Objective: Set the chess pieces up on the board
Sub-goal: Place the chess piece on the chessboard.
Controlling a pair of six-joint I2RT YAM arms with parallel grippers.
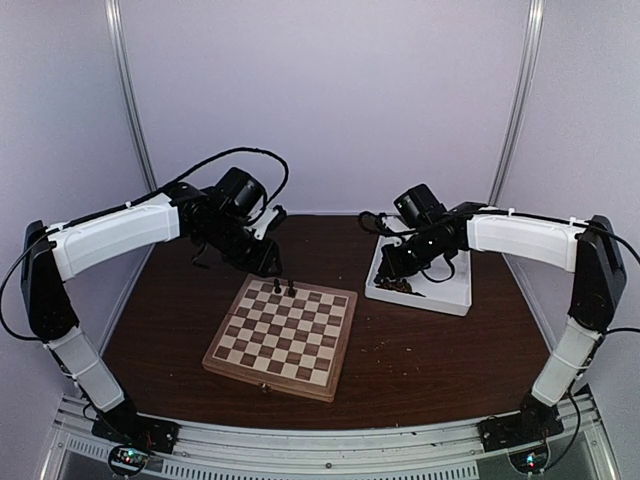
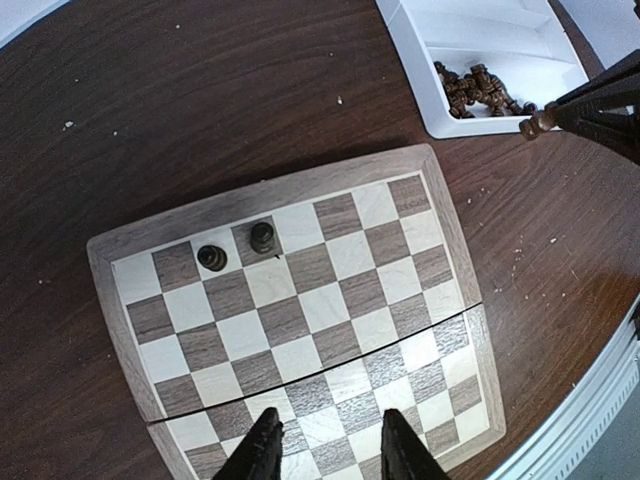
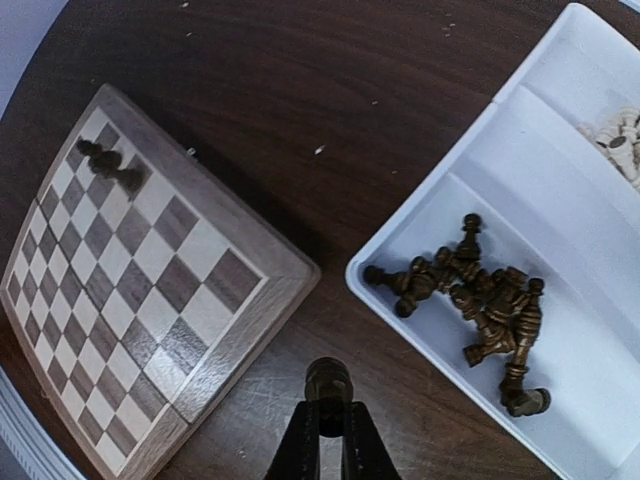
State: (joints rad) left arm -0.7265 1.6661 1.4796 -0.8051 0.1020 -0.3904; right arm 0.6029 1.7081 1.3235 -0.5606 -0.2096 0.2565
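Here is the board point(image 1: 283, 337), square on a dark brown table point(image 1: 430, 365) whose top is flecked with small pale specks. A seam runs across the board's middle. Pale walls point(image 1: 330, 90) close the scene in behind the board, a metal upright point(image 1: 131, 100) rises at each back corner, and a ribbed aluminium rail point(image 1: 300, 445) runs along the near side, carrying both arm bases.

Two dark chess pieces point(image 2: 238, 247) stand side by side on the board's far row, left of its middle, on neighbouring squares.

Off the board's far right corner sits a white tray point(image 3: 400, 305). One compartment holds a tangled heap of dark pieces point(image 3: 485, 305), all lying on their sides. The compartment farther from the board holds a few cream pieces point(image 3: 615, 140).

The right gripper point(image 3: 326, 425) hangs between that corner of the board and the tray. Its fingers are pinched tight on a single dark piece point(image 3: 328, 382), held clear above the bare table.

The left gripper point(image 2: 329, 420) hovers near the board's far edge. Its fingers stand part way apart with nothing between them, and only checks show in the gap.
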